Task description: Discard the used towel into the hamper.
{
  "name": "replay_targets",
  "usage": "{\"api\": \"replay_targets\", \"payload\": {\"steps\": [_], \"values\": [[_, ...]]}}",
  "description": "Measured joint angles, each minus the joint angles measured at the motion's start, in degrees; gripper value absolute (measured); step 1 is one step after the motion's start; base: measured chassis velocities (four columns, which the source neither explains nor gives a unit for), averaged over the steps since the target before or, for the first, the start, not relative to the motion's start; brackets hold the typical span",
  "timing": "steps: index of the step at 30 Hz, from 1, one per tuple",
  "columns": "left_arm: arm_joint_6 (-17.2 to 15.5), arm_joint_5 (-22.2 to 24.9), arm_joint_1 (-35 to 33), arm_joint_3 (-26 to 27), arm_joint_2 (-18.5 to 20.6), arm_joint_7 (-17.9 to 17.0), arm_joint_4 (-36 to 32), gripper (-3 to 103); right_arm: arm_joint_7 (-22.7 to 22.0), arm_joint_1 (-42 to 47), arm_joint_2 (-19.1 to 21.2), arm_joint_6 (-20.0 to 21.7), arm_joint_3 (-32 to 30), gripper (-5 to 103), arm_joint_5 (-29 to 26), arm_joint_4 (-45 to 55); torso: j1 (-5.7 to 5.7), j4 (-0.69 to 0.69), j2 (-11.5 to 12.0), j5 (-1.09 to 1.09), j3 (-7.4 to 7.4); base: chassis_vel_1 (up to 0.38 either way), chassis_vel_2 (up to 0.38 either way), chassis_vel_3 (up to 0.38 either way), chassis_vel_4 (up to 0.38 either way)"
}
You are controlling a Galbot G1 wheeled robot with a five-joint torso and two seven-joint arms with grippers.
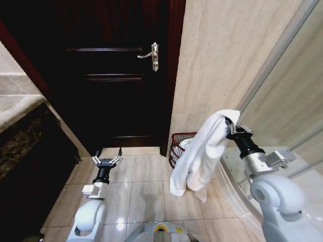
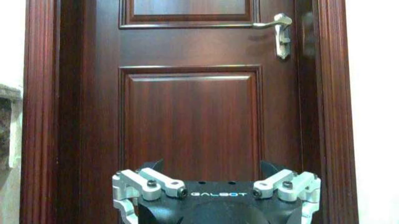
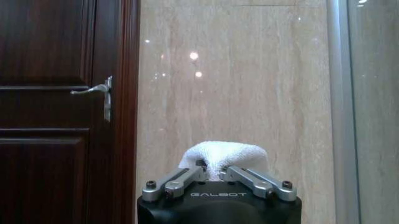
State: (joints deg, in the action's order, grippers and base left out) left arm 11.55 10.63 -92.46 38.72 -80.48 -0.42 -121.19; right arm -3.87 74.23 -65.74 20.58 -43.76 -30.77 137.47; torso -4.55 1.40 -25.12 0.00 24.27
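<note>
A dark wooden door (image 1: 113, 75) with a silver lever handle (image 1: 152, 55) fills the upper left of the head view; a beige marble wall (image 1: 222, 60) stands to its right. Right of centre, the white towel (image 1: 202, 154) hangs in long folds from the right gripper (image 1: 229, 127), whose fingers are pinched narrow on its top. Behind the towel, by the wall's foot, the hamper (image 1: 177, 146) stands partly hidden, its contents unclear. Lower left, over the tiled floor (image 1: 144, 189), the left gripper (image 1: 106, 161) holds nothing, fingers spread wide.

Dark wooden door (image 1: 113, 75) with silver lever handle (image 1: 151, 55), beige tiled wall (image 1: 217, 60), glossy floor tiles (image 1: 144, 194).
</note>
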Motion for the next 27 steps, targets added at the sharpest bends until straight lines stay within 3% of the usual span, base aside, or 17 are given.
{"api": "replay_targets", "payload": {"steps": [20,27], "values": [[-0.28,0.66,-0.37,0.73,-0.98,0.0,-1.04,100,-0.86,-0.13,3.34,0.33,-2.24,3,-3.36,-0.44,-2.0,0.0,-4.68,0.0,2.69,0.0,0.0,0.0,0.0],[0.11,0.22,-1.39,0.85,-2.0,0.1,-0.93,100,-1.88,-4.12,4.41,1.93,-1.36,3,-5.32,-0.19,-2.77,0.0,-6.62,0.01,3.85,0.0,0.0,0.0,0.0]]}}
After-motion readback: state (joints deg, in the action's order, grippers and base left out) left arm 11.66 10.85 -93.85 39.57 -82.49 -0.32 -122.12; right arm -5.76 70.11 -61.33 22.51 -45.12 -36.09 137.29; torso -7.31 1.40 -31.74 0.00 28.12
